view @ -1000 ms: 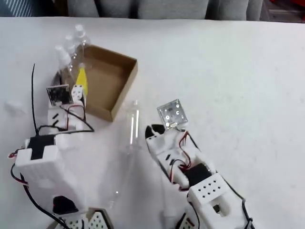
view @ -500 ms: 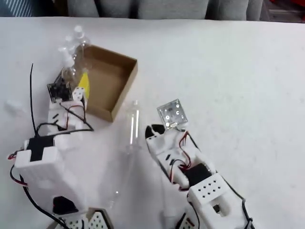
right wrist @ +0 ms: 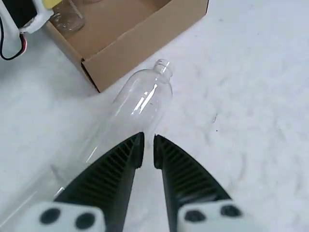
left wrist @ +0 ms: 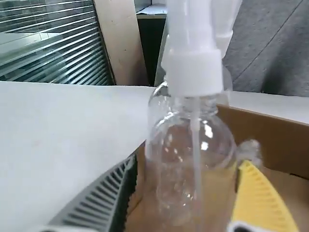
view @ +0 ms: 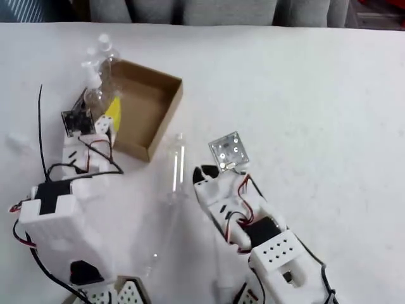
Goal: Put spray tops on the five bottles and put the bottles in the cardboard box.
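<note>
My left gripper [left wrist: 186,203] is shut on a clear bottle [left wrist: 188,164] with a white spray top [left wrist: 193,63], held upright between its grey and yellow fingers at the near left corner of the cardboard box [view: 149,107]. From above, that bottle [view: 95,85] sits at the box's left wall. Another topped bottle [view: 104,50] stands just behind it. A clear bottle without a top [right wrist: 140,104] lies on the table beside the box, its neck pointing away. My right gripper [right wrist: 147,150] hovers over its body, slightly open and holding nothing.
The white table [view: 304,95] stretches bare to the right of the box. A small white piece [view: 19,140] lies at the far left. Another faint clear bottle [view: 155,234] lies between the two arm bases. Cables trail from the left arm [view: 54,209].
My left gripper has shifted slightly towards the box with its bottle, whose top has swung a little to the right. The right arm and the lying bottle have not moved.
</note>
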Tool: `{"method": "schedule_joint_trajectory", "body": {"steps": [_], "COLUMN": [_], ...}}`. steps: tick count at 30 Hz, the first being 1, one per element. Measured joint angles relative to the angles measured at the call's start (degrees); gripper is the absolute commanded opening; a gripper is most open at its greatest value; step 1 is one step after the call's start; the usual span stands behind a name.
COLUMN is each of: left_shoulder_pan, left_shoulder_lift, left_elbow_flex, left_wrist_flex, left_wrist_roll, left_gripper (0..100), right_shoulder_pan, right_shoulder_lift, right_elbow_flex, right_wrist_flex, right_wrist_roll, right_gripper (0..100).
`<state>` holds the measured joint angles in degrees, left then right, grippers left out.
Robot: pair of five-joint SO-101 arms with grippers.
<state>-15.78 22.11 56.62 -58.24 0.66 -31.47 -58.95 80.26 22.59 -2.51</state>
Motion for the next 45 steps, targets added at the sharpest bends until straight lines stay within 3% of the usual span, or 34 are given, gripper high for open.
{"method": "schedule_joint_trajectory", "body": {"steps": [7, 45], "left_shoulder_pan": [-0.18, -1.49], "left_shoulder_lift": [-0.18, -0.18], "left_elbow_flex": [-1.67, 1.32], "left_wrist_flex": [4.13, 0.53], "left_wrist_roll": [0.00, 1.58], "left_gripper": [36, 36], "right_shoulder_pan": [0.00, 2.02], "right_shoulder_lift": [0.00, 0.00], "right_elbow_flex": [0.00, 0.00], "right_wrist_flex": [0.00, -1.58], "right_wrist_roll": [0.00, 0.00], "right_gripper": [1.7, 1.7]}}
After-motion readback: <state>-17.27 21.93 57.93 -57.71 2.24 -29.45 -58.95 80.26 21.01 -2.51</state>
